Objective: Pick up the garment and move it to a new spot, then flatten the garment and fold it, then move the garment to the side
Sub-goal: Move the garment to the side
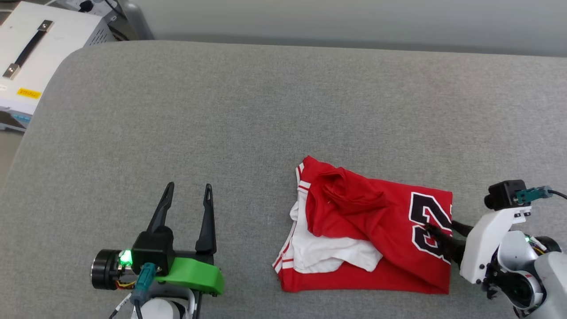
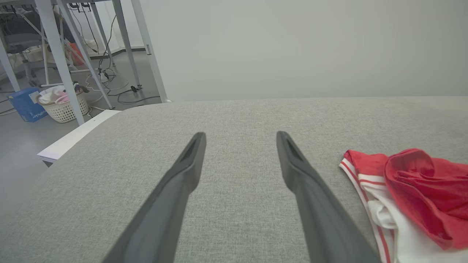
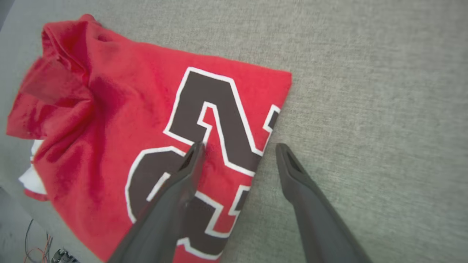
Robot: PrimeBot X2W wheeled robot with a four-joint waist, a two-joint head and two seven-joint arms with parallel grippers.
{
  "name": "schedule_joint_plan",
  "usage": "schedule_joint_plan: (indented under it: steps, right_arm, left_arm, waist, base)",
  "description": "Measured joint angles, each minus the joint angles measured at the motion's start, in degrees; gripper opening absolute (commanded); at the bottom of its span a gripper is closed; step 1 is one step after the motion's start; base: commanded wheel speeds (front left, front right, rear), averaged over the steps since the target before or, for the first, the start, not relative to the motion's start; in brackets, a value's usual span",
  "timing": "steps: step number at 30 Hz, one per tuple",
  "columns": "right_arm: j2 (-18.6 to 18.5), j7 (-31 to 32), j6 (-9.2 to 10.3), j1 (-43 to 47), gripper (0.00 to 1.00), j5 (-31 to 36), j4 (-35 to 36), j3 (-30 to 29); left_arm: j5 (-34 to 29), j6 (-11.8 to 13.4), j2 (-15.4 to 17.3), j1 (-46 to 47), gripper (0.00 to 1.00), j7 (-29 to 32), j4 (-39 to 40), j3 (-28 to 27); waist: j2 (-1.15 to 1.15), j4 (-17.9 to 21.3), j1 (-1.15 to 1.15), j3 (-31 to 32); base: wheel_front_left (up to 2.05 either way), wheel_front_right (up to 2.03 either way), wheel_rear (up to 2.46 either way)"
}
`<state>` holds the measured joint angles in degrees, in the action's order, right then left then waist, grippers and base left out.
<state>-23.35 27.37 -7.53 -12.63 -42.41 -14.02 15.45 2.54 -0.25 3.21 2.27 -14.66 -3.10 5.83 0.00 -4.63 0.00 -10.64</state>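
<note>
Looking across a grey woven padded surface [image 1: 266, 110], rounding off at its far left corner. Meeting a plain pale wall [image 2: 292, 47] just behind the far edge, all of it lying under soft, even light with no hard shadows. Passing, just beyond the left corner, a white case [image 1: 57, 35] carrying a black strap handle [image 1: 27, 49] and a small yellow label [image 1: 29, 93]. Glimpsing, further left in the left wrist view, a grey floor [image 2: 22, 153], slanting white table legs [image 2: 60, 54], loose cables [image 2: 106, 75] trailing among them, a pale woven basket [image 2: 64, 107] holding cloth, a blue box [image 2: 25, 104] just beside it and a dark chair [image 2: 20, 40] behind.
</note>
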Motion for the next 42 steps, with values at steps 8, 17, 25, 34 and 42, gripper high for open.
schedule_joint_plan:
  steps: [8, 17, 25, 34, 42]
  right_arm:
    - [0.1, -0.8, 0.07, -0.8, 1.0, -2.9, -2.9, 6.7]
    - [-2.7, -10.4, 0.01, -3.7, 0.0, -0.8, -2.4, 10.5]
    - [-8.3, -13.3, 0.01, -7.8, 0.0, 3.9, 4.8, 13.3]
    - [-14.6, -9.5, 0.0, -9.0, 0.0, 4.4, 11.6, 12.7]
    - [-19.7, -7.5, 0.0, -11.3, 0.0, 4.7, 10.2, 8.1]
  left_arm:
    - [0.6, 0.3, 0.0, 1.0, 1.0, 0.0, -0.7, 1.0]
    - [0.6, 0.7, 0.0, 0.9, 1.0, 0.0, -1.2, 0.9]
    - [0.6, 0.9, -0.1, -0.6, 1.0, 0.0, -1.1, 0.7]
    - [0.5, 1.0, -0.1, -1.6, 1.0, 0.0, 0.5, -0.5]
    - [0.4, 0.9, 0.0, -0.4, 1.0, 0.0, 2.7, -2.0]
  waist:
    - [0.0, -2.5, 0.0, -2.0]
    - [0.0, -2.0, 0.0, -0.2]
    - [0.0, 0.6, 0.0, 2.2]
    - [0.0, 6.6, 0.0, 2.7]
    - [0.0, 11.8, 0.0, -0.5]
  base:
    - [0.0, 0.0, 0.0]
    - [0.0, 0.0, 0.0]
    - [0.0, 0.0, 0.0]
    - [0.0, 0.0, 0.0]
    - [0.0, 0.0, 0.0]
